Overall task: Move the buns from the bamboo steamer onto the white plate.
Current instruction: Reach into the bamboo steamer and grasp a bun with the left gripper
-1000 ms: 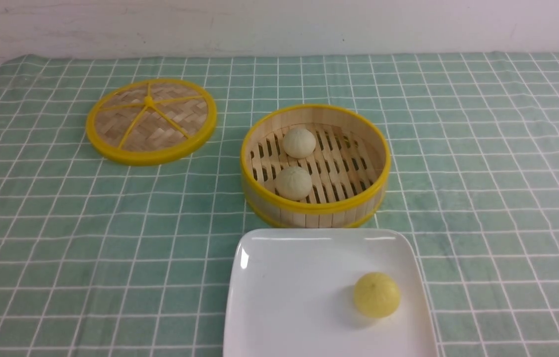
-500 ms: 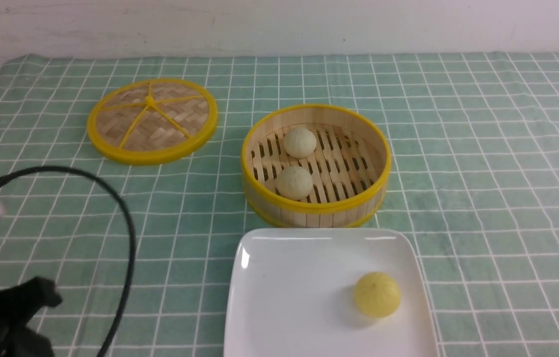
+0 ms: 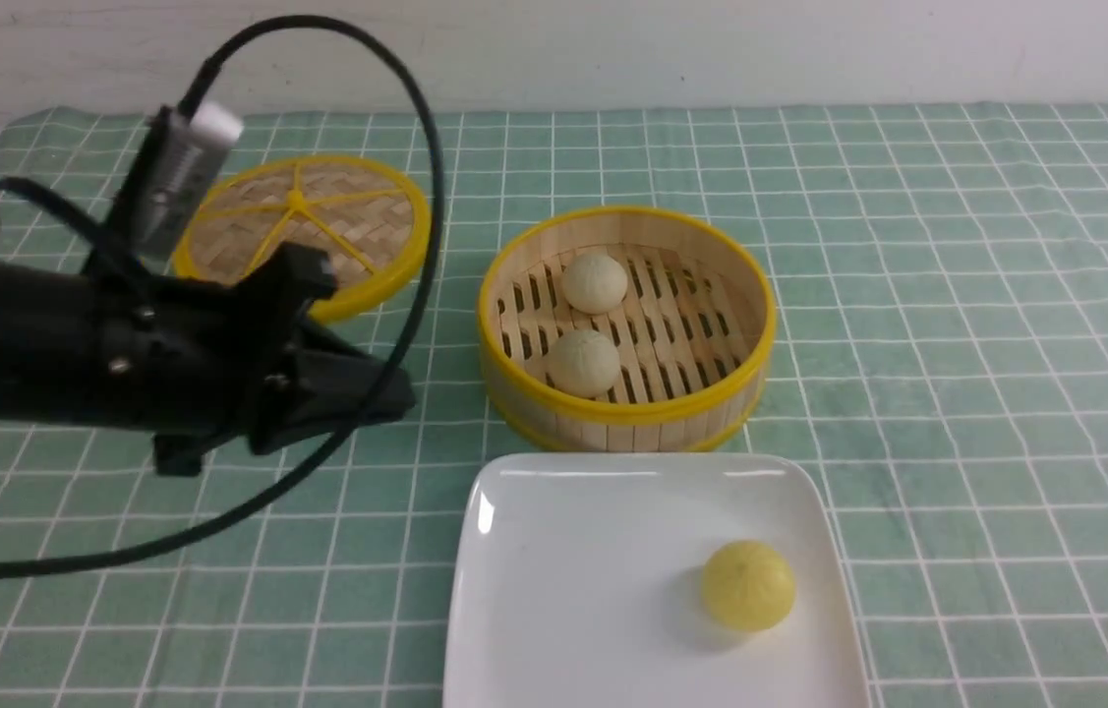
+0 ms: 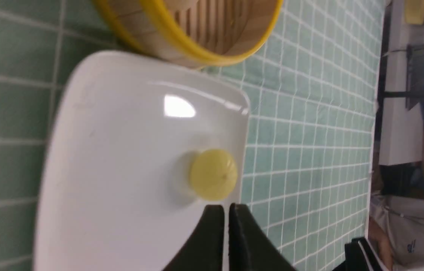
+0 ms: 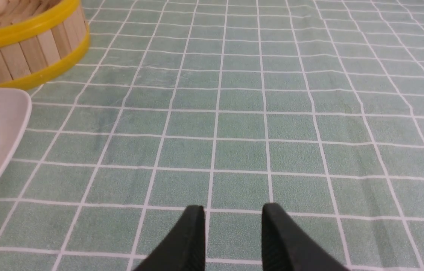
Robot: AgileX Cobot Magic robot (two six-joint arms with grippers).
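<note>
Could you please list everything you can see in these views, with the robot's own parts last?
Buns: two, pale cream, inside the steamer.
Steamer: one, light wood with yellow rims, just beyond the plate.
Plate: one, white, nearest the robot.
Yellow bun: one, on the plate's right side.
Lid: one, woven with yellow rim, far left.
Cloth: one, green checked, covering the table.
Left tool: one, black, shut, left of the steamer.
Right tool: one, black, open, over bare cloth.

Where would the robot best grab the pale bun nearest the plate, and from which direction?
Probably across the widest part of the nearer bun, on opposite sides, coming straight down. The wall of the bamboo steamer rings it, blocking a sideways approach, while its domed top is uncovered.
</note>
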